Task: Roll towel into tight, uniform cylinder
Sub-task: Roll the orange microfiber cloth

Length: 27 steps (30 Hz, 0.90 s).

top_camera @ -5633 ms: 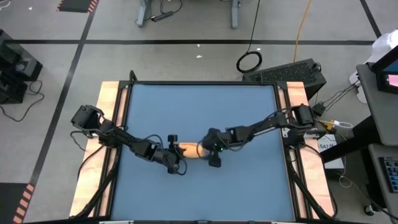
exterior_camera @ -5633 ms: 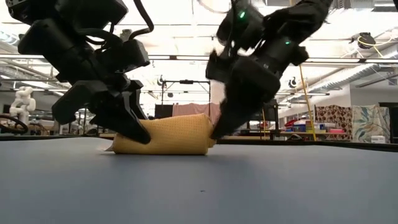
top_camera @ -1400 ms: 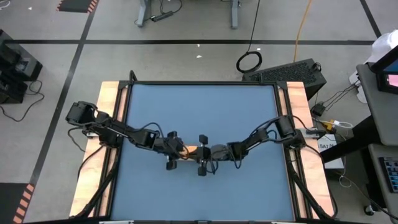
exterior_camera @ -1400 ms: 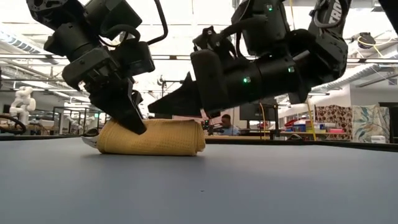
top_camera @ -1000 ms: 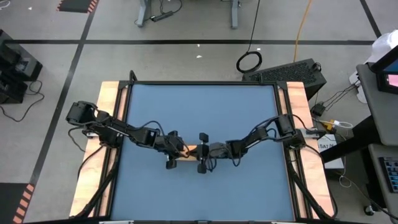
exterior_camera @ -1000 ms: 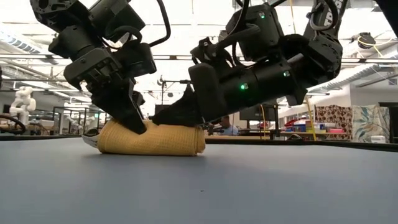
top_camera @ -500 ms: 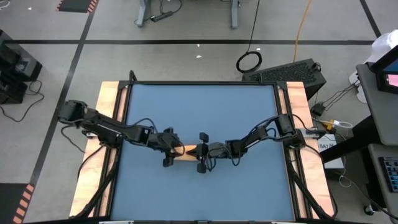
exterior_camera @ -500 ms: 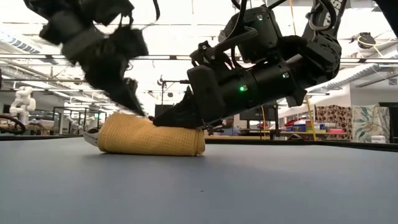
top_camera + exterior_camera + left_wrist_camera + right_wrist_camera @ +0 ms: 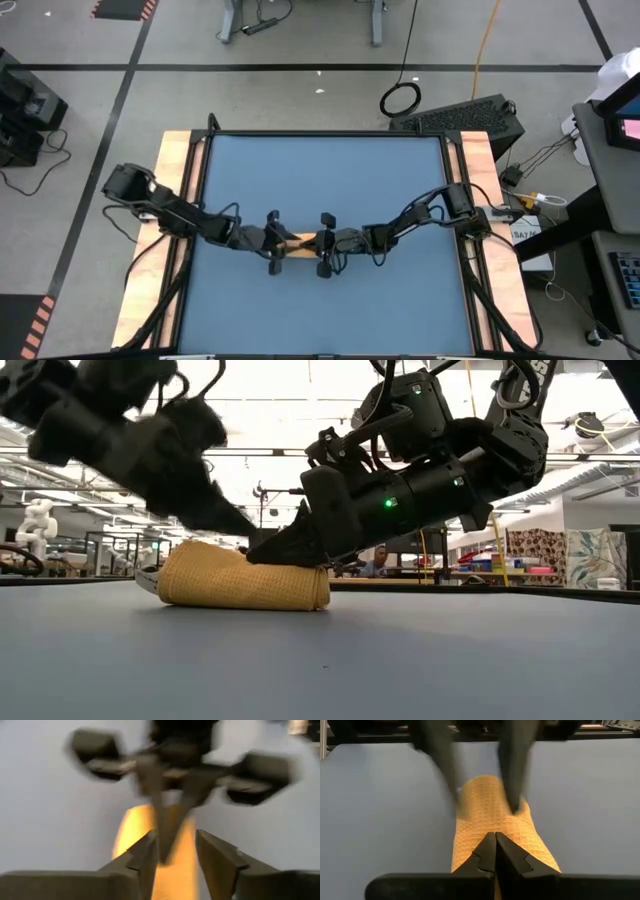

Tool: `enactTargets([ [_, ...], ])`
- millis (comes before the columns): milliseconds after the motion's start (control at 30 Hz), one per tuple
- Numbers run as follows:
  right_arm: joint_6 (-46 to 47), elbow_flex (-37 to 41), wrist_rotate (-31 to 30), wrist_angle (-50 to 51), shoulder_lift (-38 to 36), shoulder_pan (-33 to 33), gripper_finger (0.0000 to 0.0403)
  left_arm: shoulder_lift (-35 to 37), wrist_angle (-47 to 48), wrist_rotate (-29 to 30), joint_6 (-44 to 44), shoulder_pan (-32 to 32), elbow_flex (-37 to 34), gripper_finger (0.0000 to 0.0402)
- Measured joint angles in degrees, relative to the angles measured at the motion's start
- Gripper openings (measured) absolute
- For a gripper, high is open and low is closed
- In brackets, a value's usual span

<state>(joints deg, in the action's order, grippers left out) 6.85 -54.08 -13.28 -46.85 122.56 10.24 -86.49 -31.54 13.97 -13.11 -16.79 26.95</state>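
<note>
The towel (image 9: 240, 580) is rolled into a short orange-yellow cylinder. It lies on its side on the blue table (image 9: 320, 180), near the middle, with its length running left to right. My right gripper (image 9: 256, 554) is shut and rests on top of the roll, reaching in from the right. My left gripper (image 9: 243, 528) is blurred and stands open just above the roll's left part, slanting in from the left. In the left wrist view its fingers (image 9: 146, 851) stand apart over the towel (image 9: 172, 870). A pale tag end (image 9: 146, 582) sticks out at the roll's left end. My right gripper presses its shut fingertips (image 9: 494, 845) down on the top of the roll (image 9: 490, 817), about midway along it. The fingers slant down from the table's right and lie along the roll, which rests on the table. My left gripper is blurred; I cannot tell whether its tips (image 9: 514, 800) touch the roll's left part.
Bare blue table surface lies on all sides of the roll. Wooden rails (image 9: 175, 200) run along the table's left and right sides. Both arms stretch low over the table toward its middle.
My left gripper has come up off the roll's left end and tipped from pointing steeply down to a shallow slant. The roll stays where it was under my right gripper.
</note>
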Motion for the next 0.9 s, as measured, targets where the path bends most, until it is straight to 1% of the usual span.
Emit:
enactTargets([
  [67, 0.0, 0.0, 0.0, 0.1, 0.0, 0.0, 0.0, -1.7, -2.8, 3.8, -0.9, -0.2, -1.9, 0.0119],
  [100, 0.0, 0.0, 0.1, 0.1, 0.0, 0.0, 0.0, -2.3, -4.2, 4.7, -1.5, -0.2, -2.9, 0.0106],
  [267, 0.9, 0.0, 0.1, -0.1, 0.0, 0.0, 0.0, -3.2, -7.8, 4.9, -5.0, -0.2, -6.3, 0.005],
  [400, 1.7, 0.1, 0.1, -1.3, 0.1, 0.0, 0.0, -3.2, -8.3, 4.9, -6.1, -0.5, -7.2, 0.0018],
  [467, 1.1, 0.2, 0.1, -1.9, -0.5, 0.0, 0.0, -3.2, -8.2, 4.9, -6.1, -0.6, -7.2, 0.001],
  [600, -1.2, 0.3, 0.1, -0.9, -3.4, -0.3, 0.0, -3.1, -7.4, 4.9, -6.1, -0.6, -7.2, 0.001],
  [700, -2.9, 0.3, 1.6, -3.7, -4.3, -1.1, 0.0, -3.1, -7.1, 4.8, -6.1, -0.6, -7.3, 0.0012],
  [800, -1.5, 0.3, 3.9, -4.3, -3.9, -2.6, 0.0, -3.1, -6.5, 4.8, -6.1, -0.6, -7.2, 0.0012],
  [900, 1.5, 0.2, 4.3, -3.9, -2.8, -3.6, 0.0, -3.1, -5.7, 4.8, -6.1, -0.6, -7.2, 0.0013],
])
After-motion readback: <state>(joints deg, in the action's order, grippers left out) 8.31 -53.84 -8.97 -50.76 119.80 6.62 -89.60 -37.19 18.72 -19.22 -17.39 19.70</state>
